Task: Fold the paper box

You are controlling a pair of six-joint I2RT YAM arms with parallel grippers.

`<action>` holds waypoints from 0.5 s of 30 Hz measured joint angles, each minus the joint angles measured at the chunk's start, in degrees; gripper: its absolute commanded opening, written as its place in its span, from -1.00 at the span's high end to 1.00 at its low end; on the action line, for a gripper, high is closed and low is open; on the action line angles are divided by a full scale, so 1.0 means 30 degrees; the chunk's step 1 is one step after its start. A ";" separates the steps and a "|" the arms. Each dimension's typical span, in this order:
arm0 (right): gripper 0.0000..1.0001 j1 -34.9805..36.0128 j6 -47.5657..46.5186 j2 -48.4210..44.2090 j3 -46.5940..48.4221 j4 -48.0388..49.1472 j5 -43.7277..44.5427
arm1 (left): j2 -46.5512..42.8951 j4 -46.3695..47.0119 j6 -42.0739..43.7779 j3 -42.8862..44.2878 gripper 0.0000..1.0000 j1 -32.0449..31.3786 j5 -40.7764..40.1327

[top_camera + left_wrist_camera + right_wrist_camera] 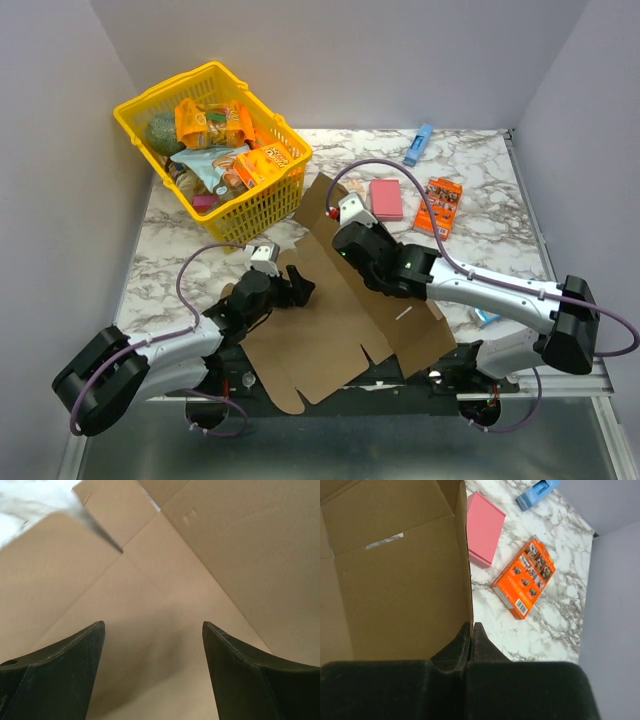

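Where the two arms meet over the marble bench [500,215] [555,625], the holdings are listed as follows.

1. Paper box [320,330] [165,600] [395,590]: a plain brown corrugated sheet, die-cut with flaps and slits. It lies opened out on the bench, under and between both claws. The left and middle panels lie flat. The right-hand panel is tilted up as a wall along a crease.

2. Right claw [330,210] [471,626]: its fingers are pressed together, pinching the upper edge of the raised panel near its far end. The panel's inner face lies to this claw's left and bare bench to its right.

3. Left claw [300,290] [153,625]: its fingers are spread wide and hold nothing. It sits low over the flat middle panel, with the crease and the raised wall ahead and to its right. Whether the tips touch the cardboard cannot be told.

4. Pink flat block [386,198] [482,530]: on the bench just ahead and to the right of the right claw, close beside the wall's outer face.

5. Orange printed carton [439,206] [525,577]: lying flat, farther right of the right claw than the pink block and apart from it.

6. Blue object [418,145] [536,491]: the farthest item ahead of the right claw, near the back of the bench. Its kind cannot be told.

7. Yellow basket [135,108]: well ahead and to the left of the left claw, filled with snack packets. Its near corner sits close to the sheet's far flap.
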 measured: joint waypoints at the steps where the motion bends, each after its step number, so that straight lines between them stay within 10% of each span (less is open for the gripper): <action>1: 0.99 -0.0007 -0.0510 0.0138 0.0000 0.0430 0.0153 | -0.0364 -0.0350 -0.0481 -0.0095 -0.53 -0.0328 -0.0707; 6: 0.99 -0.0051 -0.2659 0.0525 0.0036 0.2441 0.0262 | -0.0503 0.0058 -0.2229 -0.1311 -0.02 -0.1100 -0.1763; 15: 0.99 0.1239 -0.3315 0.2455 0.0729 0.2776 0.0612 | 0.3570 0.3657 -0.3694 -0.1173 0.19 -0.2594 -0.2455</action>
